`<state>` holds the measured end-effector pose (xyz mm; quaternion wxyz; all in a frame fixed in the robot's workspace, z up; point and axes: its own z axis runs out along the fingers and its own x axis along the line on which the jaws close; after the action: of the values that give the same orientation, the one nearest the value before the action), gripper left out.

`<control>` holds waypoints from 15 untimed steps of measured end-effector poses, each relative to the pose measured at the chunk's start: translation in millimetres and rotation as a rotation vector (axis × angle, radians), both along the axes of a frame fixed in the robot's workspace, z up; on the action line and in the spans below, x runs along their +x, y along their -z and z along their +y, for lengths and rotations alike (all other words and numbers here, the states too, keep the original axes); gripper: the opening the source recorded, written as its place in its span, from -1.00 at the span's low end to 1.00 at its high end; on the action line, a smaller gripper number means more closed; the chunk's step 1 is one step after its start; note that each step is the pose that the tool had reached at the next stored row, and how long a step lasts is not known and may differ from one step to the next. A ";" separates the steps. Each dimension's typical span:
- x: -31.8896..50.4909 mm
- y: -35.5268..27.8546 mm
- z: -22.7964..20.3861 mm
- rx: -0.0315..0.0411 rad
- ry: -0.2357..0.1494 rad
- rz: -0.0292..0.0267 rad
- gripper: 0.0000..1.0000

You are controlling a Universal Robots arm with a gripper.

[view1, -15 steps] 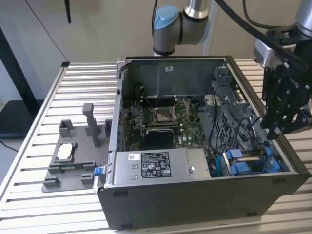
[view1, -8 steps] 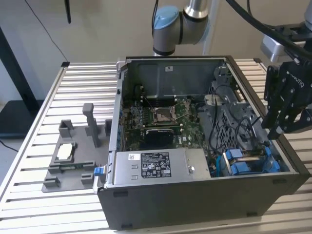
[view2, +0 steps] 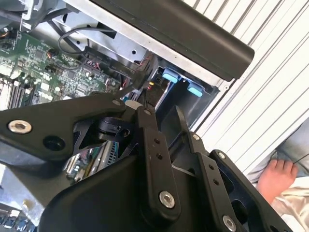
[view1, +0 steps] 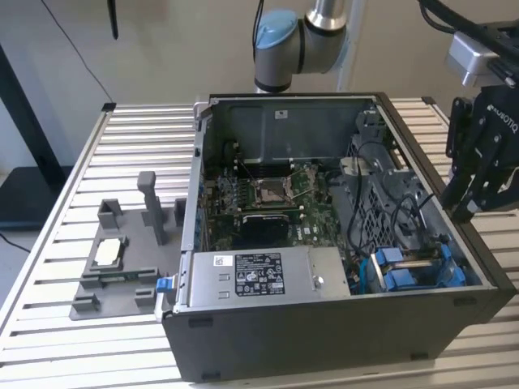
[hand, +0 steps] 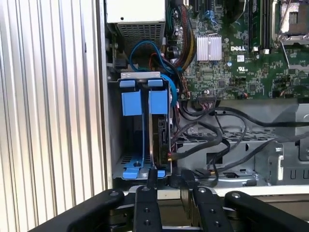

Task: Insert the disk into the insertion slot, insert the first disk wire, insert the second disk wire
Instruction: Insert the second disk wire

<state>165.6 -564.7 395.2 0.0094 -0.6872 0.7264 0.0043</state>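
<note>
The disk (hand: pixel 157 135) stands edge-on in the insertion slot of the drive bay (hand: pixel 116 121), held in its blue carrier (hand: pixel 158 101). A second blue carrier (hand: pixel 130 102) sits in the slot beside it. In the exterior view the blue carriers (view1: pixel 409 274) are at the case's front right corner. Black wires (hand: pixel 212 145) with loose connectors lie just beside the bay. My gripper (hand: pixel 169 180) hangs over the bay's end, open, with nothing between its fingers (hand: pixel 147 193). In the exterior view the gripper (view1: pixel 474 190) hovers above the case's right wall.
The open computer case (view1: pixel 324 348) lies on a slatted table (view1: pixel 146 138). Inside are the motherboard (view1: pixel 268 194) and a silver power-supply box (view1: pixel 259 271). A grey fixture (view1: pixel 113 259) stands at the exterior view's left. A person's foot (view2: pixel 275 176) rests beyond the case.
</note>
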 end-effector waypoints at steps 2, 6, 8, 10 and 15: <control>0.2 -2.6 1.1 0.0013 0.000 -0.0001 -0.33; 2.8 -2.8 6.5 0.0019 0.000 -0.0003 -0.33; 5.5 -2.4 10.5 0.0018 0.000 -0.0003 -0.33; 8.6 -1.8 13.4 0.0019 0.001 -0.0003 -0.33; 15.1 2.9 18.8 0.0018 0.007 0.0033 -0.33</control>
<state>180.7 -545.9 392.3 0.0089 -0.6845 0.7289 0.0061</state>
